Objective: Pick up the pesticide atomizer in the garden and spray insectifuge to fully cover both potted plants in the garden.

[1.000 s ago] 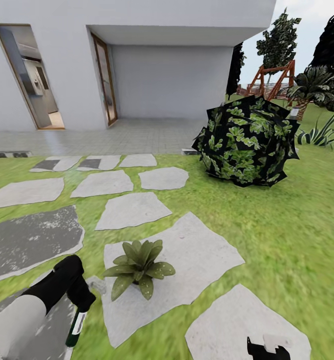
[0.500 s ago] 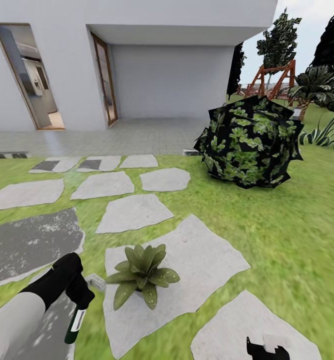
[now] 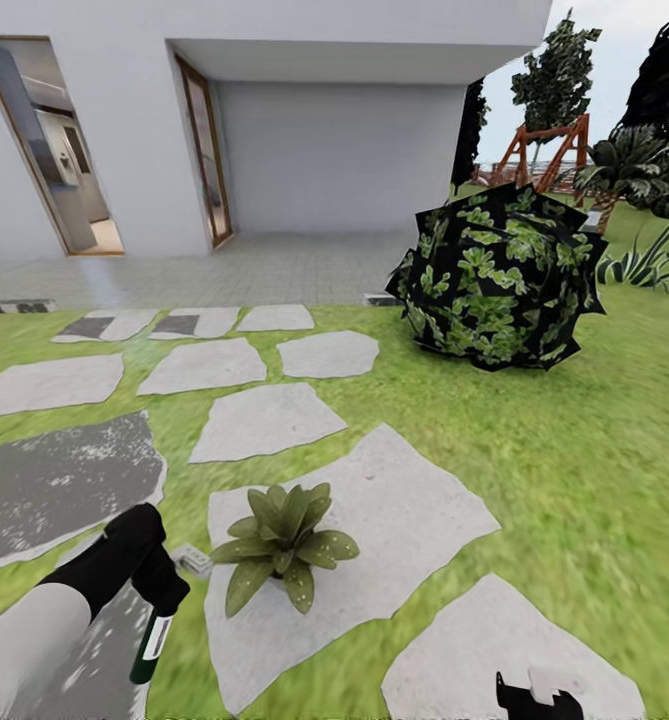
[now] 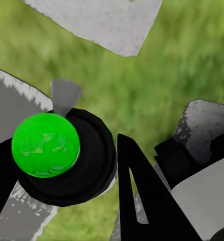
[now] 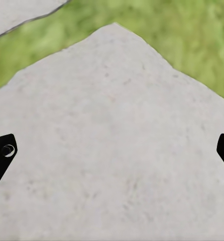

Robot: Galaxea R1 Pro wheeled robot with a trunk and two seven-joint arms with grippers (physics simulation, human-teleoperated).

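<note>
Head cam: L gripper (image 3: 157,592) at approx 7 o'clock in the frame, clamped round the pesticide atomizer (image 3: 150,643), which hangs bottom-down, dark green w/ white label band, over the edge of a stepping stone (image 3: 404,520) and the grass. L wrist cam looks along the bottle: bright green round end (image 4: 45,144) inside a black ring, black fingers (image 4: 142,196) either side of it, grass + grey stone beyond.

Potted plant (image 3: 282,545) sits on that big pale stone, just beside the bottle, at approx 3 o'clock from it; speckled pointed leaves, upright. More stepping stones run toward 11 o'clock up to the white house (image 3: 304,120). Round dark bush (image 3: 499,280) at approx 2 o'clock, well apart from the plant. Wooden play frame (image 3: 544,150) and trees behind it.

R gripper (image 5: 112,155): wide apart, nothing between the tips, hovering over pale stone; in head cam a black bit of it at 5 o'clock, bottom edge (image 3: 536,697).
</note>
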